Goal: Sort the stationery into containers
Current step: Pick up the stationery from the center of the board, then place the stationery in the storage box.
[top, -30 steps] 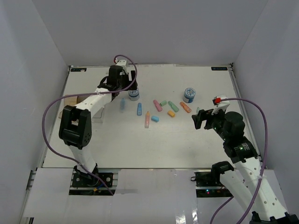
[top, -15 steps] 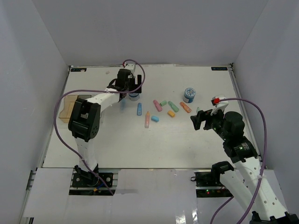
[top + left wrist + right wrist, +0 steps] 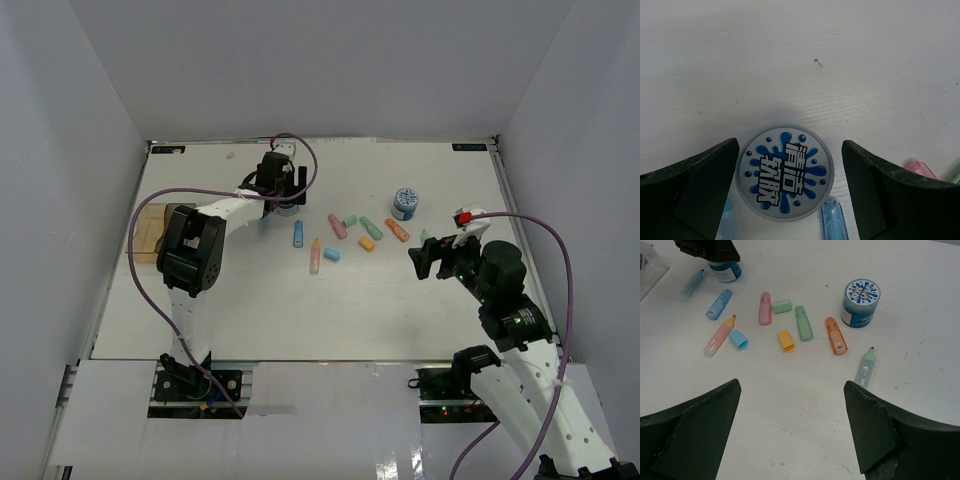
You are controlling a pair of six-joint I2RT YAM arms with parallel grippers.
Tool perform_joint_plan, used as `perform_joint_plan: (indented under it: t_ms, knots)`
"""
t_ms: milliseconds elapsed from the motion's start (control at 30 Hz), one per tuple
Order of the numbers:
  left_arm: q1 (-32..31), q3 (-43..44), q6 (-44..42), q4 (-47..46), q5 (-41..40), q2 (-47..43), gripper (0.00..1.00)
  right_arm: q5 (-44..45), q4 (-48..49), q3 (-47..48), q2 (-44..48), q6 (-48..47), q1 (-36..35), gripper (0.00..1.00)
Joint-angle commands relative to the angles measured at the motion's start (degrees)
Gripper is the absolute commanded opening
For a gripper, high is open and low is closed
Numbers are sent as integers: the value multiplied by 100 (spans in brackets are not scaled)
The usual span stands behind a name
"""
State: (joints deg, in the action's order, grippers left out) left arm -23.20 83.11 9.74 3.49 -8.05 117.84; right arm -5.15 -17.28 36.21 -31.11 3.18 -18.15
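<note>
Round blue-and-white splash-patterned roll (image 3: 785, 172) is flanked by the wide-open, empty left gripper (image 3: 790, 150) on the white grained tabletop (image 3: 850, 60).
The right gripper (image 3: 791, 387) is held open and empty above pastel capsule-shaped plastic pieces (image 3: 803, 322) and a second patterned roll (image 3: 861, 296); a tan rectangular bin (image 3: 148, 232) is partly hidden by the left arm, contents indiscernible.

A round blue-and-white patterned roll (image 3: 784, 172) stands on the white table (image 3: 300, 300), far back and left of centre, between the spread fingers of the left gripper (image 3: 285, 196). A second blue-and-white roll (image 3: 860, 296) stands well to its right. Between and in front of the two lie scattered pastel plastic markers and caps (image 3: 803, 322). A mint marker (image 3: 866, 369) lies rightmost, just before the second roll. A tan rectangular bin (image 3: 150, 232) sits at the table's left edge.
</note>
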Motion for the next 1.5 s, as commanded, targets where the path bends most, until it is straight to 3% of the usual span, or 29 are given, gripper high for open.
perform_joint_plan:
  t_ms: [0,100,333,533,633,833,967,1167,1467]
  knots:
    - [9,232,107,117,-91,-86,94,-74,84,62,88,-54,-31,90]
    - [9,232,134,178,-135,-103,88,-74,84,44,141,-46,-39,90]
    - [9,223,257,363,-170,-603,51,-101,75,53,237,-37,-39,90]
    - [70,259,318,1064,-1030,-1605,43,-127,-30,167,255,-19,-39,90]
    - [385,74,406,1320,-1425,-2280,41,-188,-126,238,220,-2,-31,90]
    - [1826,-787,714,1559,-1523,-3512,42,-443,-118,273,316,42,-39,90]
    - [2897,-1051,880,1550,-1219,-3742,42,-601,-65,176,413,121,-39,90]
    - [3681,-1359,1390,1304,-909,-3488,42,-619,-56,132,545,130,-39,90]
    - [4148,-1438,1698,838,-706,-2723,44,-558,-30,1,650,121,-48,90]
